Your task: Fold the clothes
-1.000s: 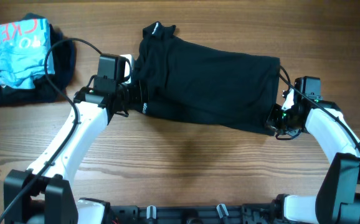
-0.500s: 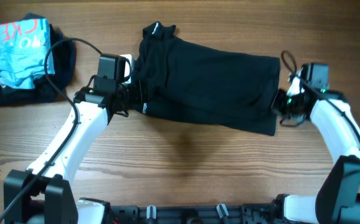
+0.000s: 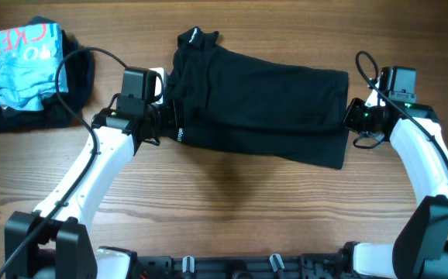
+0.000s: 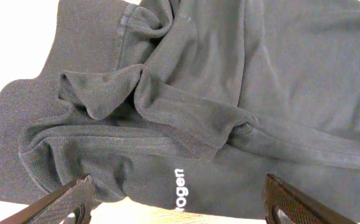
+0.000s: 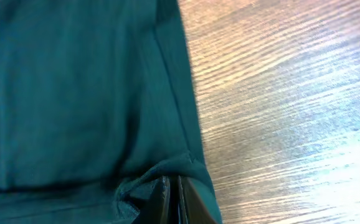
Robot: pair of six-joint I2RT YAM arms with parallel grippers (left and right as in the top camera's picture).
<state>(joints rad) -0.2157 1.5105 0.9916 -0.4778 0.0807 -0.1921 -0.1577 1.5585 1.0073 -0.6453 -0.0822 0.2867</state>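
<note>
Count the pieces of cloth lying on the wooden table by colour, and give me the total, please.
Black: 2, the thin black T-shirt with white lettering in the middle, and the dark crumpled cloth under the blue one (it looks like one piece)
Light blue: 1, the crumpled light-blue garment with red lettering
Total: 3

A wooden table (image 3: 232,225) fills the overhead view from edge to edge. Its top is mid-brown, with grain streaks running left to right. A darker, soft-edged patch (image 3: 236,180) lies near the middle. Shadows on the wood are soft. In the right wrist view the grain shows pale and glossy under glare. In the left wrist view the bare top is washed out to white.
</note>
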